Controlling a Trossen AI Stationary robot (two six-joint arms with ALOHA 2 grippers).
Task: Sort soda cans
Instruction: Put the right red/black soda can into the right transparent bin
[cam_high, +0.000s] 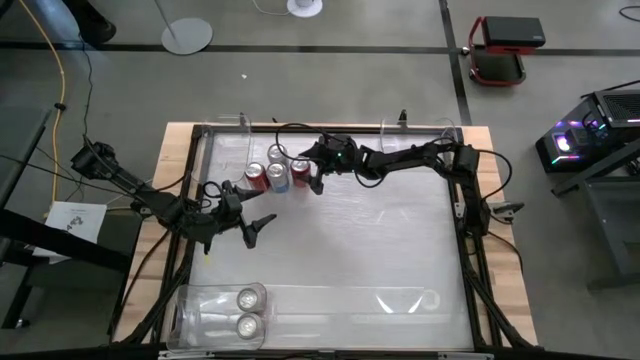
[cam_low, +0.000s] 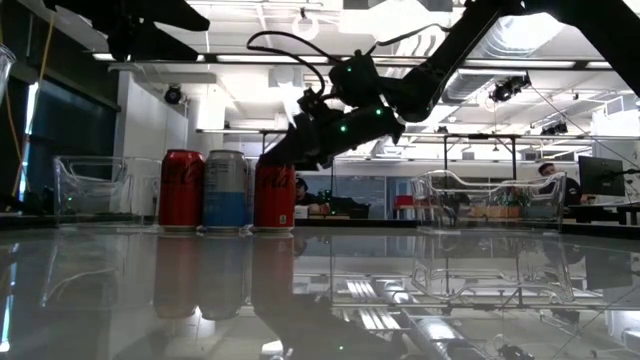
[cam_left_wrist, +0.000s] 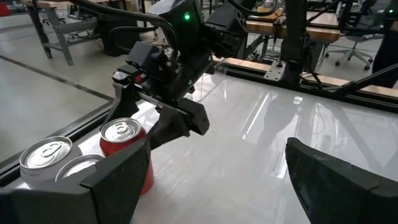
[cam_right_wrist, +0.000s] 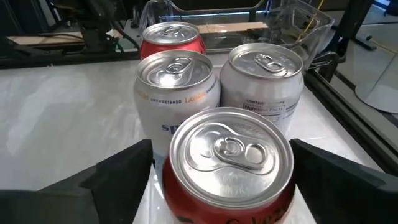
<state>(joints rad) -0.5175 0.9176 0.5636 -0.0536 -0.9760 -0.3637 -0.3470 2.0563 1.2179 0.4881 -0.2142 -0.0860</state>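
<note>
Nearest can: red soda can (cam_right_wrist: 231, 163) between my right gripper (cam_high: 318, 170) fingers, spread wide, not yet gripping.
Cluster: four soda cans (cam_high: 276, 172), upper-left of centre.
Bin (cam_high: 205, 318): lower left, two cans (cam_high: 247, 312).
Left gripper (cam_high: 258, 228): released, below cluster.

Dark jointed arms, black looping cables, green indicator lights.

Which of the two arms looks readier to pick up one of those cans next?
The right. Its right gripper has its jaws open on either side of a red can in the cluster. The left gripper, also open, sits farther from the cans, over bare table.
</note>
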